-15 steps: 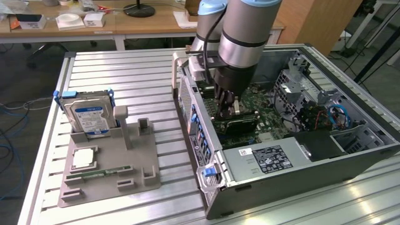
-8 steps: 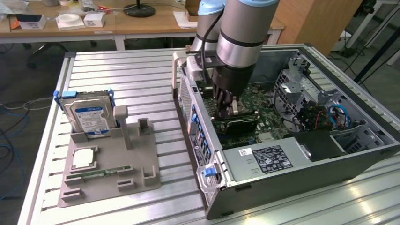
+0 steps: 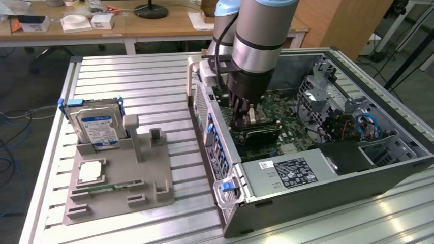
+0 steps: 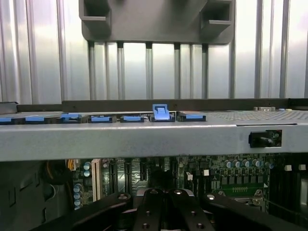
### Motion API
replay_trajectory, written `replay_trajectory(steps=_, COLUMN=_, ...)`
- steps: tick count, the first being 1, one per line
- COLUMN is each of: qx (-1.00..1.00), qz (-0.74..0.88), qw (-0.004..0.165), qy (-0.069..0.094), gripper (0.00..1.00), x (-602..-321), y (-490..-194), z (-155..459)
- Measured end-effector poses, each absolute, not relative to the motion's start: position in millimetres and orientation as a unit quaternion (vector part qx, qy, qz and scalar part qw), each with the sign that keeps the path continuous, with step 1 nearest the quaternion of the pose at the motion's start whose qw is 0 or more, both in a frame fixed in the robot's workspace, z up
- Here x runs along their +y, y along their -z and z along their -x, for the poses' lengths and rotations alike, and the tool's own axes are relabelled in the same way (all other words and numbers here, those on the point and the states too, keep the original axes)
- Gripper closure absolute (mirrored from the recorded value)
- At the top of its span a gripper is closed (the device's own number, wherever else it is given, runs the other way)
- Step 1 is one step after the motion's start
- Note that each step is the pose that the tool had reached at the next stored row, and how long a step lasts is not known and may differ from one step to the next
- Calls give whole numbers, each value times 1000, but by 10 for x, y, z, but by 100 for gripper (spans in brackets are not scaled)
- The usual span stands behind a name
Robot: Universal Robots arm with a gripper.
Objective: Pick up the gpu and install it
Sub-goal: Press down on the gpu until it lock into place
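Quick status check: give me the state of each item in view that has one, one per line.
gripper: shut, lowered inside the open computer case, over the motherboard.
gpu: dark card lying under the gripper inside the case; whether it is seated cannot be told.
computer case: lying on its side, side panel off.
hard drive: standing upright in the gray holder.
gray holder: flat on the table.

No print could be read: the hard drive's label (image 3: pixel 97 128) and the computer case's sticker (image 3: pixel 293 172) stayed illegible.

Ribbed silver aluminium table (image 3: pixel 135 76): glossy, reflective. Grey plastic parts holder (image 3: pixel 122 188): matt. Grey sheet-metal computer case (image 3: pixel 285 201): dull painted. Far wooden desk (image 3: pixel 169 25): smooth.
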State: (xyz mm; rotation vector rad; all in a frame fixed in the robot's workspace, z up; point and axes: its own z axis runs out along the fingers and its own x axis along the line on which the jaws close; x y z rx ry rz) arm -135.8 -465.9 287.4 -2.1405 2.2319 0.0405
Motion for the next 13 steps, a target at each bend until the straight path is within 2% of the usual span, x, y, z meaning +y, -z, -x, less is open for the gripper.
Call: replay_trajectory(steps=13, qx=720, qz=693, qw=24, qy=-13, gripper=89, x=-4631, y=-2874, z=1430)
